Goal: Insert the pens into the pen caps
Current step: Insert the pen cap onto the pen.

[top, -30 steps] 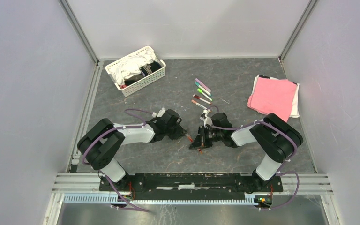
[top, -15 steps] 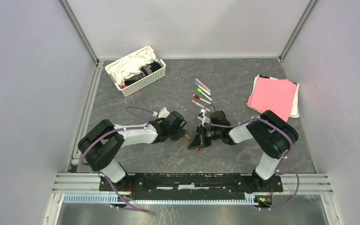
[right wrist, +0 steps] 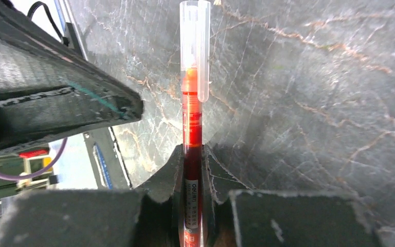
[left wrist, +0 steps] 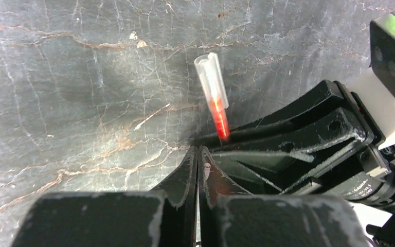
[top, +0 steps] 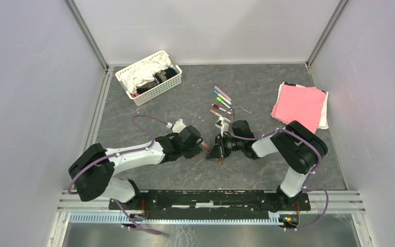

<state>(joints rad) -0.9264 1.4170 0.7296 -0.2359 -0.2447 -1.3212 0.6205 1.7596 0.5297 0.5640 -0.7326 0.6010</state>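
The red pen (right wrist: 192,139) is in the right jaws, which are squeezed shut around the lower part of its barrel. It sticks out from them with a clear cap (right wrist: 195,46) over its tip. It is close to the bench (top: 267,170), on the side of the row of pens (top: 222,102) that is nearer the arms. The left jaws are pressed together with nothing to see between them. Their tips are just beside the red pen.

The pen looks light, thin and stiff. Its smooth plastic could slip or twist, so the middle of the barrel is the best place to hold. The cap is small and light too. It is best pinched across its sides, away from the thin clip. I think a straight push would click it on, and a crooked push could pop the pen out.
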